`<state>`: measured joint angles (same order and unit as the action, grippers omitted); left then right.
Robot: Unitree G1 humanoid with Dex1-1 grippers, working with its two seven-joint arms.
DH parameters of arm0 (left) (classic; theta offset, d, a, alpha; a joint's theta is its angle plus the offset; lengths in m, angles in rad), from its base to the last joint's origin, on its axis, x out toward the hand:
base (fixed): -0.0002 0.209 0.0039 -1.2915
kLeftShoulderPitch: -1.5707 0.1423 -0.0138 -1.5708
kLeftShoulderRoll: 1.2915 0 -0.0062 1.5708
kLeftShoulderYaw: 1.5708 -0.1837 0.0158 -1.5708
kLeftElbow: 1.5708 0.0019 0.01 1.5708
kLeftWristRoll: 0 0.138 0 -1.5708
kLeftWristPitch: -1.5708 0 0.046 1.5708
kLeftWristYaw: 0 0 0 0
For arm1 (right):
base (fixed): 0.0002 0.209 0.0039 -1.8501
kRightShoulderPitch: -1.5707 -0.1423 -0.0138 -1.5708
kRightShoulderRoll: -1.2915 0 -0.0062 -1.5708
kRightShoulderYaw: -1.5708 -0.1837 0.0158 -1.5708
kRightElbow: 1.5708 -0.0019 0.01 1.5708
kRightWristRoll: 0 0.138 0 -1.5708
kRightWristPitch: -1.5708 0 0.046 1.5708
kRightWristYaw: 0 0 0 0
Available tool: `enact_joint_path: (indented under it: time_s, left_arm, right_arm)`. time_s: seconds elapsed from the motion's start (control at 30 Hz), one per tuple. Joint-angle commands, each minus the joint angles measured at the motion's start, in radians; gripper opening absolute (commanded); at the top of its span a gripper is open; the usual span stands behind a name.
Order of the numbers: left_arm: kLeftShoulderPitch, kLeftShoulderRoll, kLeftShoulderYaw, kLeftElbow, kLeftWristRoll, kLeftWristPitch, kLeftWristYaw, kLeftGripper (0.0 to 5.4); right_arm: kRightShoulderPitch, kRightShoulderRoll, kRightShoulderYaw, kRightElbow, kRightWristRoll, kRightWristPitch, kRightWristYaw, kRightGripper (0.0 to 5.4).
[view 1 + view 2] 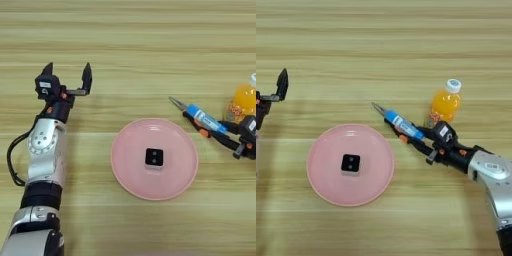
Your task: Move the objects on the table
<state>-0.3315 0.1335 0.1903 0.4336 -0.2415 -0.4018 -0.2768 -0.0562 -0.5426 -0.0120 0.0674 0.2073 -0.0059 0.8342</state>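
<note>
Table (pixel 150 40): light-brown wood with grain stripes, fills the view.
Left gripper (pixel 67 75): far left, fingers spread wide, holding nothing.
Pink plate (pixel 125 165): near centre of the table.
Right gripper (pixel 418 137): right side, fingers pinching the blue tube (pixel 402 125), which points far-left over the orange-handled pliers (pixel 390 120).
Orange-drink bottle (pixel 446 102): upright, just beyond the right gripper.
Black cube (pixel 154 157): middle of the plate.

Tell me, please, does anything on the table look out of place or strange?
Little stands out. The blue tube is held up above the orange-handled pliers, with the right gripper at its near end. The black cube sits in the pink plate, the orange bottle stands upright, nothing is spilled. The left gripper is open, apart.
</note>
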Motion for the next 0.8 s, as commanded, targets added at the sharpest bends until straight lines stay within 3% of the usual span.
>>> enact_joint_path:
  time_s: [0.03,0.27,0.5,0.63,0.8]
  left_arm:
    - [-0.006,0.003,-0.009,-0.019,-0.005,0.002,-0.023,5.4]
    - [0.001,0.006,-0.023,-0.069,-0.027,0.015,-0.083,5.4]
    - [0.014,0.05,-0.051,-0.133,-0.07,0.083,-0.208,5.4]
    - [0.04,0.099,-0.08,-0.219,-0.132,0.139,-0.353,5.4]
    - [0.097,0.165,-0.103,-0.372,-0.279,0.24,-0.563,5.4]
  right_arm:
    - [-0.019,-0.018,-0.008,-0.056,0.014,0.029,0.004,1.4]
    - [-0.037,-0.035,0.003,-0.16,0.045,0.077,0.037,1.4]
    - [-0.079,-0.05,0.013,-0.194,0.071,0.104,0.092,1.4]
    - [-0.103,-0.058,0.028,-0.197,0.076,0.118,0.124,1.4]
    - [-0.131,-0.072,0.033,-0.205,0.084,0.138,0.159,1.4]
